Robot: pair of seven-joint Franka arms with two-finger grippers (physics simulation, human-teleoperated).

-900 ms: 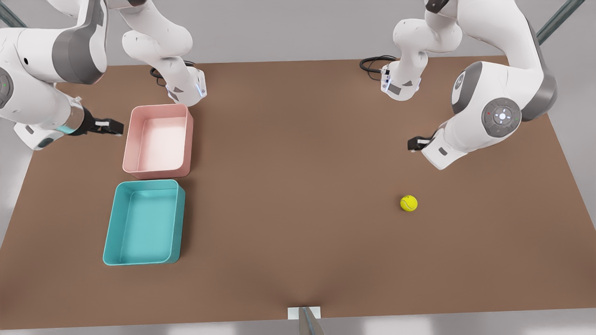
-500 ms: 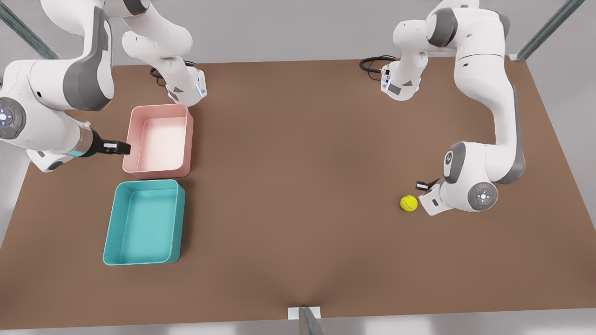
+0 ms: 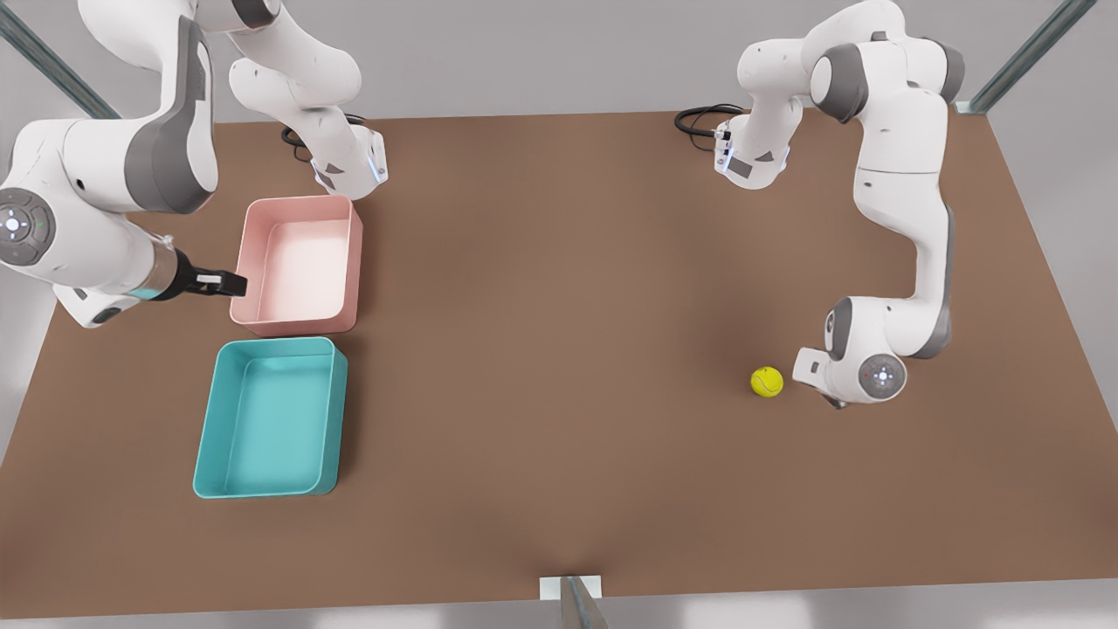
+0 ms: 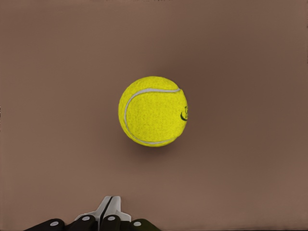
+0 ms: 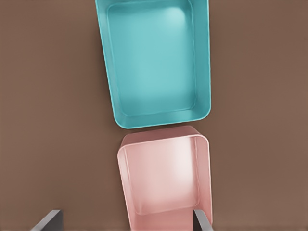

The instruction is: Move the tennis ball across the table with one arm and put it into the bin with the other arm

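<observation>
The tennis ball (image 3: pixel 767 382) rests on the brown table (image 3: pixel 559 349) toward the front view's right; up close the tennis ball (image 4: pixel 153 111) shows its curved seam. My left gripper (image 4: pixel 109 209) is shut, its fingers pressed together, a short way from the ball and apart from it. Its wrist (image 3: pixel 860 376) hangs low beside the ball on the front view's right. The teal bin (image 3: pixel 269 418) lies on the front view's left. My right gripper (image 3: pixel 229 283) is open and hovers at the pink tray's outer edge.
A pink tray (image 3: pixel 299 264) sits directly behind the teal bin, almost touching it. Both arm bases (image 3: pixel 349 166) stand along the far table edge, with black cables (image 3: pixel 699 118) next to one. A small bracket (image 3: pixel 572 590) sits at the near edge.
My left arm has folded down from above the table to just beside the ball. My right gripper has shifted toward the pink tray. The ball has not moved.
</observation>
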